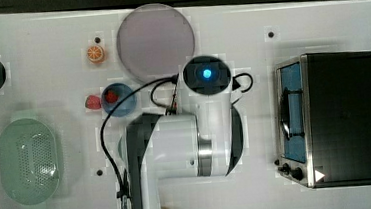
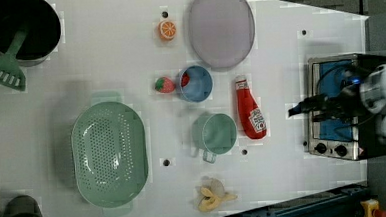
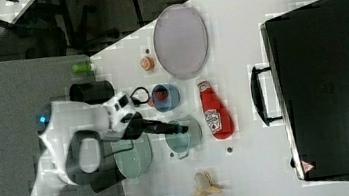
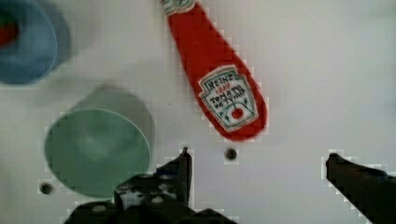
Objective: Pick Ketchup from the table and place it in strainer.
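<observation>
left view | Ketchup (image 2: 249, 111) lying flat | cap toward plate (image 2: 220, 26)

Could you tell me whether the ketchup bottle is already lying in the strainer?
No, the Ketchup lies on the table beside the green cup, apart from the strainer.

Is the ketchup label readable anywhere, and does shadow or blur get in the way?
Wrist view: the Ketchup label reads clearly under even light, while the blue bowl at the edge is blurred. Left view: the label is too small to read. Top view: the arm covers the bottle's spot.
</observation>
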Robot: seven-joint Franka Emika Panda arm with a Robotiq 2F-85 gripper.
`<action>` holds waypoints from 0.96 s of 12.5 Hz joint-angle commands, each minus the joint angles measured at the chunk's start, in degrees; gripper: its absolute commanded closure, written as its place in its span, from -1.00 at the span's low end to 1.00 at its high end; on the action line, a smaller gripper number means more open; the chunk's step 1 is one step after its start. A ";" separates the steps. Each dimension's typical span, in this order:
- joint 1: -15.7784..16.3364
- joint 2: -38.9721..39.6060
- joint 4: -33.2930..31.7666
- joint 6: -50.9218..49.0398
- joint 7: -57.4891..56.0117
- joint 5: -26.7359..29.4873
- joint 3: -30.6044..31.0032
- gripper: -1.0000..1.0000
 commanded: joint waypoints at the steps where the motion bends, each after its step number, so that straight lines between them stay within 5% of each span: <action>1: -0.30 -1.18 -3.04 7.90 -16.63 0.18 0.83 -1.00; 12: 1.06 15.99 -8.12 29.69 -17.37 -4.30 1.09 -1.00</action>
